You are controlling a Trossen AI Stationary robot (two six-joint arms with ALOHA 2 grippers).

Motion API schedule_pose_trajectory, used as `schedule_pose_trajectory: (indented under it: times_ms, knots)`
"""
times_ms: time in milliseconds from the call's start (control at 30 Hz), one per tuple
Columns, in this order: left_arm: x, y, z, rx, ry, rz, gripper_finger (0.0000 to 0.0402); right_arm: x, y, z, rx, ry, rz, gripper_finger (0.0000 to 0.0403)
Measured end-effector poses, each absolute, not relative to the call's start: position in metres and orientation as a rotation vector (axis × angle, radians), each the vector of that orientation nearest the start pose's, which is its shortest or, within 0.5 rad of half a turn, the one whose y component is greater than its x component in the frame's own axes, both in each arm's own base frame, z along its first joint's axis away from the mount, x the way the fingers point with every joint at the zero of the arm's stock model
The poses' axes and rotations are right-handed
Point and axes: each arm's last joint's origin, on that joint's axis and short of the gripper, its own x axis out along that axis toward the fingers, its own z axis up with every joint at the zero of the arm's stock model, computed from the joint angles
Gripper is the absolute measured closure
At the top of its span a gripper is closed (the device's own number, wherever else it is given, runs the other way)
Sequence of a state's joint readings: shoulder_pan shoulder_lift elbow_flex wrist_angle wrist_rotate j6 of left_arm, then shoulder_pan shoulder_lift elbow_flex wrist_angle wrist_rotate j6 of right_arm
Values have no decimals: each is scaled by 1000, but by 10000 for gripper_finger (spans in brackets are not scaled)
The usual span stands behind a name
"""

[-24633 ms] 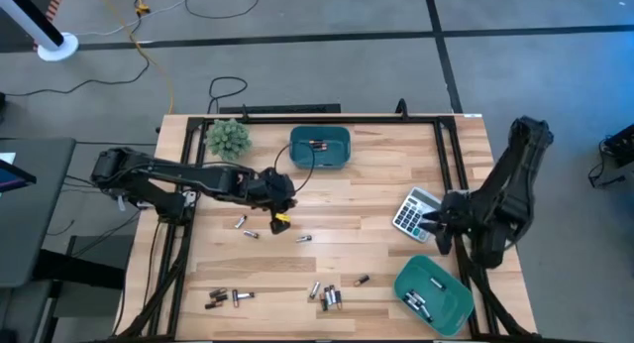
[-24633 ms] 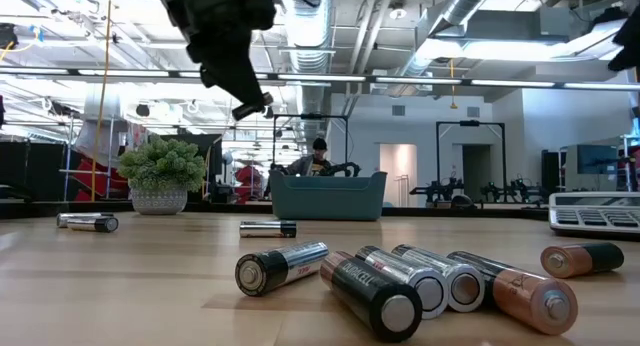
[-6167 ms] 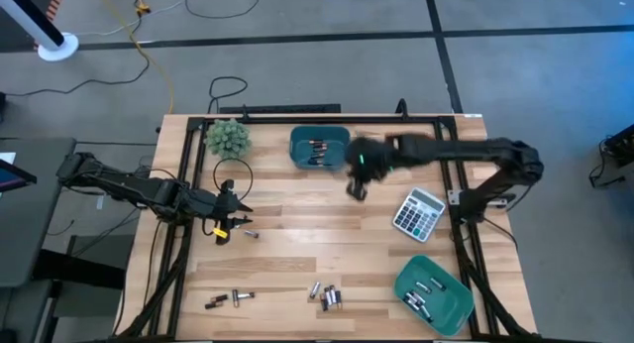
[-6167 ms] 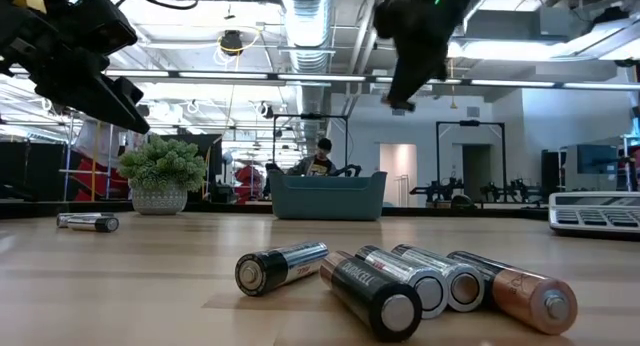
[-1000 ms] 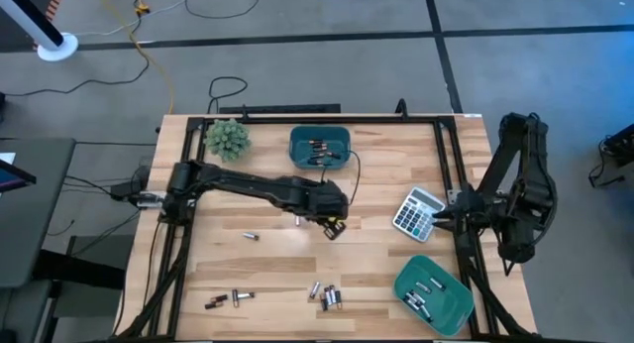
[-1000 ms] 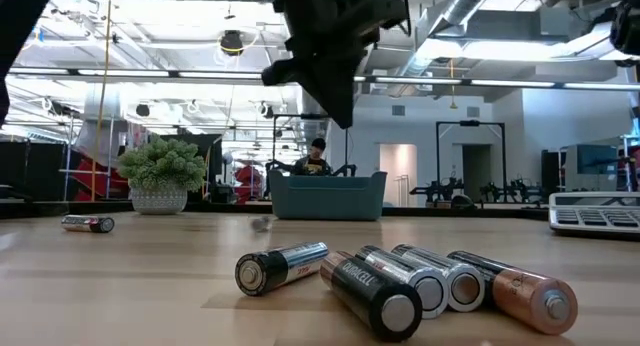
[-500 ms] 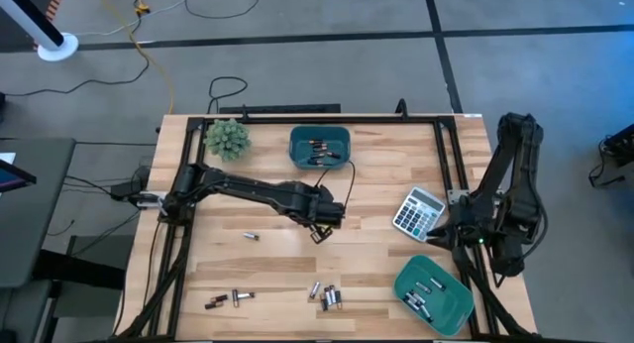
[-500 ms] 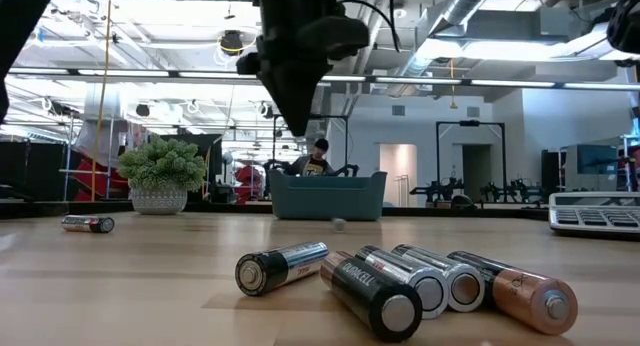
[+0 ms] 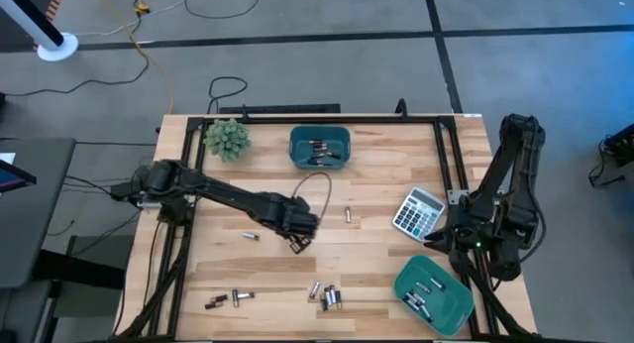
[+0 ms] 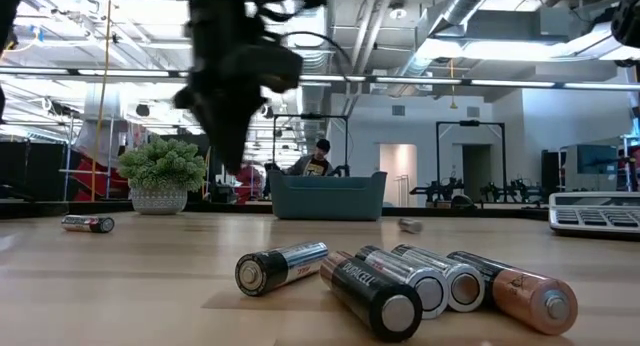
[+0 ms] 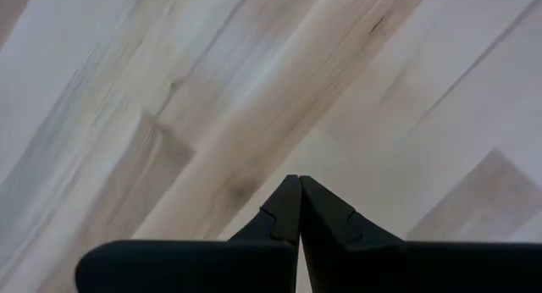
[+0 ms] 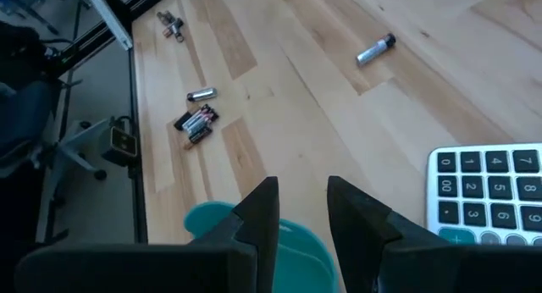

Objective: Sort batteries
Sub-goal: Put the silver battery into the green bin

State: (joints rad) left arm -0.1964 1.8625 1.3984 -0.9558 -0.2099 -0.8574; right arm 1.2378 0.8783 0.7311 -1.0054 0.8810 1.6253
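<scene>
Batteries lie scattered on the wooden table: one (image 9: pixel 348 215) at mid-table, one (image 9: pixel 251 235) further left, a cluster (image 9: pixel 327 295) near the front edge, and a few more (image 9: pixel 223 300) at the front left. More batteries lie inside the far teal bin (image 9: pixel 320 135) and the near-right teal bin (image 9: pixel 446 308). My left gripper (image 9: pixel 297 245) hangs over bare wood between the two loose batteries, pointing steeply down. It is shut with nothing between its fingers (image 11: pixel 298 185). My right gripper (image 12: pixel 301 200) waits open and holds nothing, above the near-right bin's far edge (image 12: pixel 279 242).
A grey-white calculator (image 9: pixel 416 212) lies at the right, between my right arm and the table's middle. A small potted plant (image 9: pixel 228 138) stands at the far left. A black frame (image 9: pixel 297 115) runs along the table's far and side edges. Bare wood (image 9: pixel 297 274) spreads around my left gripper.
My left gripper has gone toward the table's near edge and sunk lower, staying shut. One battery has rolled along the table toward the right, out from under the left arm. My right gripper has moved a little toward the near-right bin.
</scene>
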Motion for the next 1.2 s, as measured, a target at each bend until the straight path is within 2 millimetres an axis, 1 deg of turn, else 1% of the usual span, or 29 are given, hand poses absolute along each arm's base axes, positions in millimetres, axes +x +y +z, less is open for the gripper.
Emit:
schedule_pose_trajectory:
  times_ms: [133, 233, 400, 500, 633, 833, 933, 1033, 1133, 1200]
  knots:
    - [316, -60, 207, -443, 1264, 555, 401, 71, 120, 251, 573, 590, -225, 285]
    - [289, -58, 214, -418, 1262, 504, 401, 75, 117, 251, 584, 580, -259, 285]
    - [252, -54, 220, -274, 1272, 362, 401, 84, 113, 252, 621, 556, -316, 285]
    - [237, -52, 219, -173, 1282, 281, 396, 89, 111, 253, 650, 537, -352, 285]
    - [230, -51, 212, -90, 1316, 213, 363, 97, 107, 254, 690, 509, -397, 285]
    - [228, -51, 196, 5, 1340, 144, 282, 106, 100, 254, 720, 479, -459, 285]
    - [229, -51, 193, -10, 1357, 149, 247, 109, 98, 255, 738, 465, -482, 285]
    - [228, -56, 193, 7, 1364, 110, 231, 112, 96, 256, 758, 450, -496, 285]
    - [227, -60, 192, 78, 1363, 52, 229, 114, 95, 256, 768, 441, -508, 285]
    - [225, -62, 188, 105, 1358, 33, 229, 115, 94, 256, 774, 436, -513, 285]
